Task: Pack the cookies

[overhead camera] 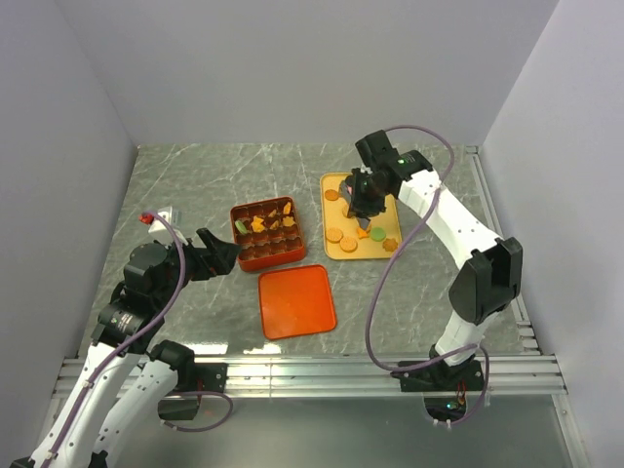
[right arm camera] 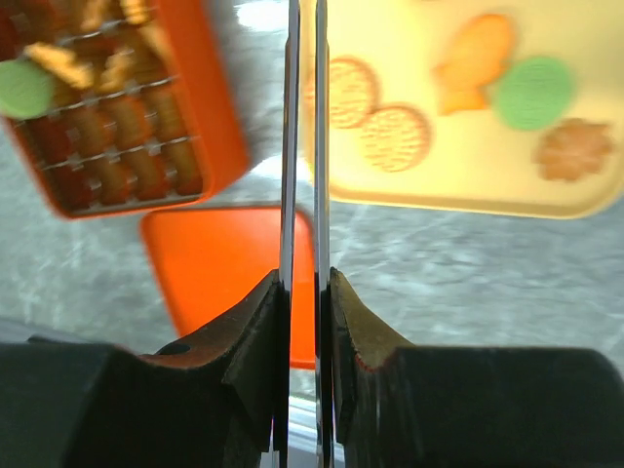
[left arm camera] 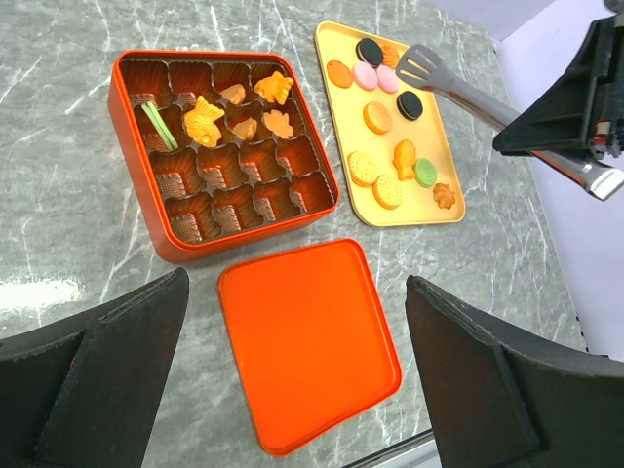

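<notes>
Top external view, reading it like a clock with the gridded box [overhead camera: 265,234] in the middle: the yellow tray [overhead camera: 332,183] sits at about 3 o'clock, the lid [overhead camera: 296,300] lies flat at 5 o'clock, and the left gripper [overhead camera: 222,249] hangs at 8 o'clock.

The right gripper [overhead camera: 363,195] is clamped around a pair of metal tongs [left arm camera: 458,88], squeezing the handles so the two blades run almost together. The tong tip hovers over the far end of the tray, near the pink and black ones. I can't make out a cookie pinched in it.

Most of the cookies [left arm camera: 377,117] are loose on the tray. A handful already sit in the far rows of the box, and the near compartments look bare. So I'd guess we're early in the packing.

The tongs make sense to me: those biscuits are tiny and flat, awkward for fat fingers. The lid is parked off to the side so the grid stays reachable. The left gripper has its jaws spread wide and holds nothing, probably just waiting near the box and lid for closing time.
</notes>
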`<control>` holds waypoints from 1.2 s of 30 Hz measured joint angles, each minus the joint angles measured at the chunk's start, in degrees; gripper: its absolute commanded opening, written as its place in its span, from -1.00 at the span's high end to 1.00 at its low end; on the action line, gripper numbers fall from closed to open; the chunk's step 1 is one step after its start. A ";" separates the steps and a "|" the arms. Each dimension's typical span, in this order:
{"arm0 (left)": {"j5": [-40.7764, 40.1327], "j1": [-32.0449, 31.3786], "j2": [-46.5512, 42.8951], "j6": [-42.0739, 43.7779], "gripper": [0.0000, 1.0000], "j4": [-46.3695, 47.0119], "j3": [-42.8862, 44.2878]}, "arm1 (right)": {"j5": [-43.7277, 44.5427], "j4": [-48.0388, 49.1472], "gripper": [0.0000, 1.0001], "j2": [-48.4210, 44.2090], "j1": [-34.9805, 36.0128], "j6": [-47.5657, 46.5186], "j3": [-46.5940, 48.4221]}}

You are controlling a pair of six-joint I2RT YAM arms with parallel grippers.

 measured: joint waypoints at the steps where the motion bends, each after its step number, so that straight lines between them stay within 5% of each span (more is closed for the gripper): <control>1: 0.00 0.00 0.00 0.02 -0.99 0.00 0.00 | 0.24 -0.04 0.41 0.00 -0.55 -0.33 -0.33; 14: 0.00 0.00 0.79 0.02 -0.99 -0.02 0.00 | 2.36 -0.76 0.25 7.21 -0.92 -3.45 -0.48; 27: 0.44 0.00 2.19 0.07 -0.99 -0.15 0.00 | 5.09 -1.64 0.24 -2.49 -3.13 -3.61 -8.87; 36: 1.05 0.00 2.54 0.07 -0.99 -0.20 0.00 | 4.68 -1.36 0.19 -0.22 -10.05 -4.09 -4.98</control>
